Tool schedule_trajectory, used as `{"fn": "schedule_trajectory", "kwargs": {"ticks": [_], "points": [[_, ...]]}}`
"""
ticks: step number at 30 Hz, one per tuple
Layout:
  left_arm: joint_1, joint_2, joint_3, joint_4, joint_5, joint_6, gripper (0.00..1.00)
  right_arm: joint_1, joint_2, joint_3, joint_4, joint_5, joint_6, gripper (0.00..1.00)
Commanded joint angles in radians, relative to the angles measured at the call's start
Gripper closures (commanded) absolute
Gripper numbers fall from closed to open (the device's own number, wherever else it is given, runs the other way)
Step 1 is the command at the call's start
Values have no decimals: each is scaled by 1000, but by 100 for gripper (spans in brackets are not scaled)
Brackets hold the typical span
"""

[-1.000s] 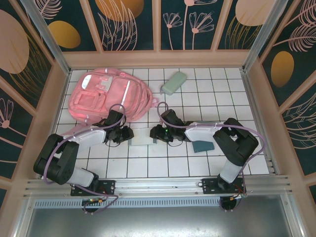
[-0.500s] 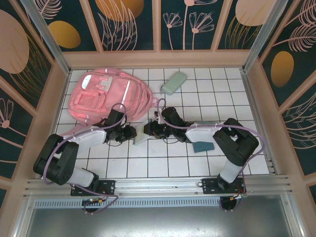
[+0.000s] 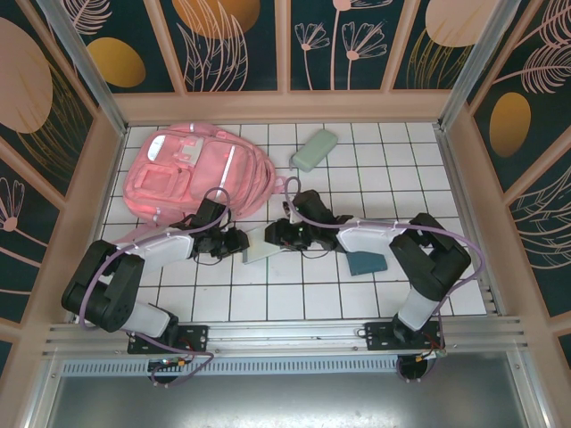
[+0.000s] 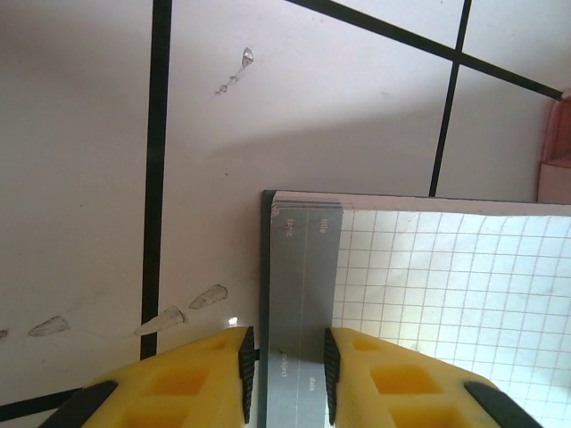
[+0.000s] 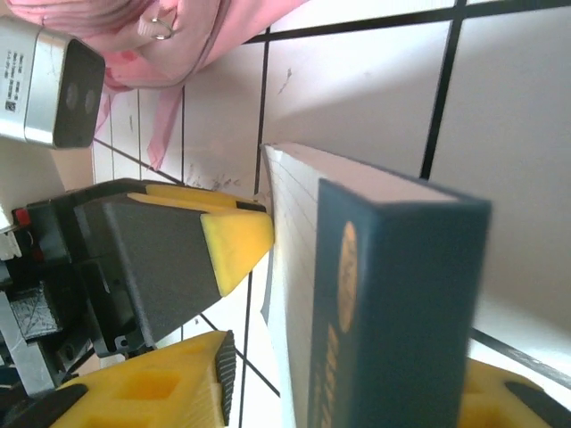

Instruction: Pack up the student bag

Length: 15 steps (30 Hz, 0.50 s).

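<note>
The big pink student bag (image 3: 192,174) lies at the back left of the tiled table, and its fabric (image 5: 196,36) also shows at the top of the right wrist view. Between the arms a thick book (image 3: 260,242) with a dark teal spine (image 5: 393,294) is tipped up at a slant. Its squared face with a grey strip (image 4: 299,294) faces the left wrist camera. My right gripper (image 3: 278,234) (image 5: 357,392) straddles the book, with floor showing between its left pad (image 5: 221,374) and the pages. My left gripper (image 3: 237,242) (image 4: 285,374) (image 5: 241,227) is slightly open, its fingertips against the book's face.
A pale green pouch (image 3: 313,150) lies at the back centre. A dark teal flat item (image 3: 367,263) rests beside the right arm. Wooden frame walls (image 3: 116,134) close in the white table (image 3: 294,294) on three sides.
The book lay flat a second ago; it is now tipped up at a slant. The right gripper moved up and left with it, and the left gripper stayed against it.
</note>
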Motion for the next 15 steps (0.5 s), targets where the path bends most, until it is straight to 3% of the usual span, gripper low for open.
{"fn": "schedule_trajectory", "kwargs": {"ticks": [1, 3, 4, 10, 15], "points": [[-6, 17, -7, -39, 0, 8, 71, -13, -50, 30, -24, -28, -39, 76], [-6, 6, 5, -49, -5, 10, 72, -13, -47, 34, -33, -25, -39, 96], [-6, -1, 12, -57, -9, 15, 72, -14, -49, 36, -38, -23, -40, 100], [-6, -64, 155, -195, -90, 70, 70, -26, -84, 39, -57, -7, -37, 100], [-3, -51, 344, -295, -221, 134, 68, -58, -143, 31, -68, 9, -37, 100]]}}
